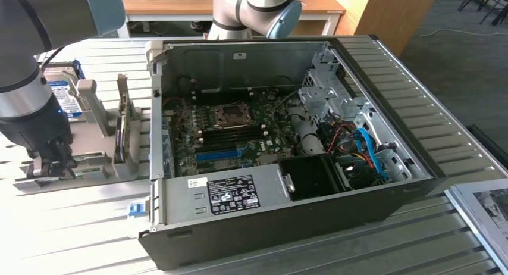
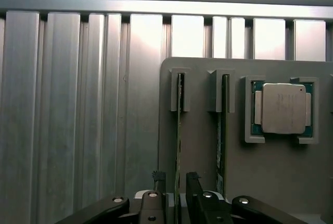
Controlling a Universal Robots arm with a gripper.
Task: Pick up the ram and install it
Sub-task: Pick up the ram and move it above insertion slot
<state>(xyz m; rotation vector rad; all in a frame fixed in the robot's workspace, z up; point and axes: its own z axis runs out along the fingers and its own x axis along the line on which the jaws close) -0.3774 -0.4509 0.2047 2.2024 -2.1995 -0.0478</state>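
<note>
So the claw (image 2: 177, 179) is nearly closed and holding nothing. One finger (image 2: 158, 181) is on each side of the ram (image 2: 179, 130), with a thin gap both sides, so it's straddling the stick but not touching it. The ram stands on its long edge in a grey holder (image 2: 203, 151), with its far end tucked into a little notched post. A second stick (image 2: 222, 130) stands parallel just beside it, so there's not much spare room on that side. A CPU (image 2: 283, 108) lies flat in its own pocket past the second stick. On the ram's other side the holder's edge is close, then it's just bare ribbed metal tabletop (image 2: 78, 104). In the exterior view the claw (image 1: 56, 165) is down at the holder on the exterior view's left. A hard drive (image 1: 63, 93) stands behind it, and the open PC case (image 1: 278, 227) lies on its side just beside the holder. The board's blue slot (image 1: 216, 155) faces up, boxed in by the case walls. Behind is a wooden desk (image 1: 238, 4), with grey floor (image 1: 460, 55) off to the right.
</note>
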